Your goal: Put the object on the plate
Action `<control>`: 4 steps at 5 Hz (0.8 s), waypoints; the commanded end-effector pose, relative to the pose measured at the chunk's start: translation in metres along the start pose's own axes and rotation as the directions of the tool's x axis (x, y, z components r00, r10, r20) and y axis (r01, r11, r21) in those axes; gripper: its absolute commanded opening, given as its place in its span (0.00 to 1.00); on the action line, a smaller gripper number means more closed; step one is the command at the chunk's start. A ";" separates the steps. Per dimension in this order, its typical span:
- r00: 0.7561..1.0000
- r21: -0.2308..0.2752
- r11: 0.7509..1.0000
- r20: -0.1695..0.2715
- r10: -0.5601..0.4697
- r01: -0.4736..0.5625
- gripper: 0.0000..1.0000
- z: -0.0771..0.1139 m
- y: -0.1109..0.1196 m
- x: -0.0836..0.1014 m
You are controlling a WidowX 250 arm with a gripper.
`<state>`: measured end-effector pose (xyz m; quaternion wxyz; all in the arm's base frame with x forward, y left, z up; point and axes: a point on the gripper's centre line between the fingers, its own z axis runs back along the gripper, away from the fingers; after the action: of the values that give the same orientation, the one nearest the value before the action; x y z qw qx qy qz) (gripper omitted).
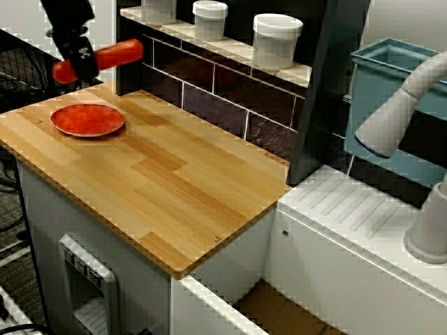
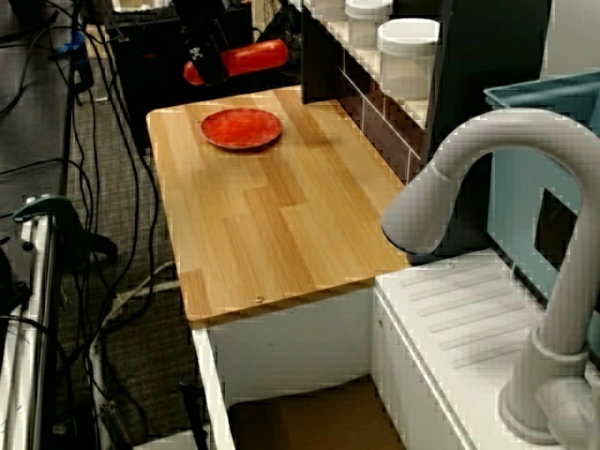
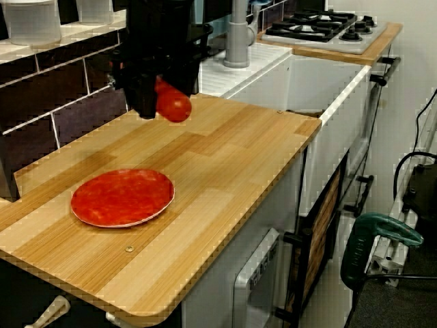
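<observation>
Taking the small round red-orange plate (image 1: 87, 119) as our landmark, we find it lying flat on the pale wooden countertop (image 1: 174, 188), close to that counter's end edge and with nothing on it. Above the plate, we see the black gripper (image 1: 80, 57) clamped on the smooth red-orange cylindrical toy (image 1: 119, 52), holding it roughly level and well clear of the wood. The grip sits near one end of the toy, so most of its length sticks out to one side. Farther back from the plate, white lidded jars (image 1: 278, 40) stand on the shelf above the tiles. We judge the carry to be nearly done, with the lowering and release not yet made. The chief risk we see is the toy's round body: let go from height or off-centre, it could roll over the plate's shallow rim and off the nearby counter edge. Because the hold is off-centre, the free end could also dip and strike the rim first, nudging the light plate.
</observation>
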<state>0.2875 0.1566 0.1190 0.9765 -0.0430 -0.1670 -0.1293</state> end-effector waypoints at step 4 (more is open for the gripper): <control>0.997 0.182 0.982 -0.071 -0.038 0.051 0.00 -0.051 0.018 -0.021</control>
<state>0.2949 0.1653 0.0549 0.9810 0.0422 -0.1326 -0.1349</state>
